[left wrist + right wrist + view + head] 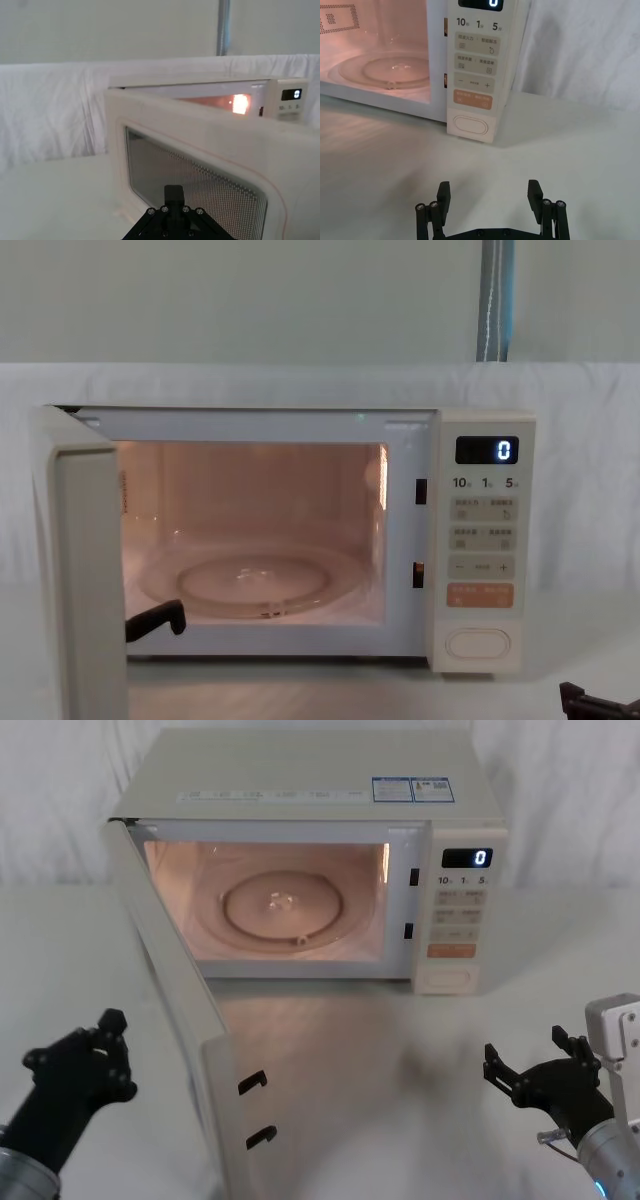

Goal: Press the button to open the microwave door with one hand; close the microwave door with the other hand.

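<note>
Microwave door: the large cream door panel with a dark mesh window (190, 1030) stands swung wide on its left hinge, its free edge with two black latch hooks pointing toward the robot; this leaves the lit cavity and its round glass turntable (285, 908) exposed.
Button: the wide oval cream button with a raised rim (470, 124) sits at the bottom of the control panel, below the orange rectangular key (472, 99); nothing touches it, and the open door suggests the press is already done.
Right gripper: the black blocky gripper (490, 197) hangs low over the white table (400, 1060), well short of the panel, fingers spread and empty.
Left gripper: the black gripper (85, 1065) waits on the door's outer side, facing the window; whether its fingers are parted cannot be told. It looks placed to push the door shut.
Next: closing probably calls for a push near the free edge.
</note>
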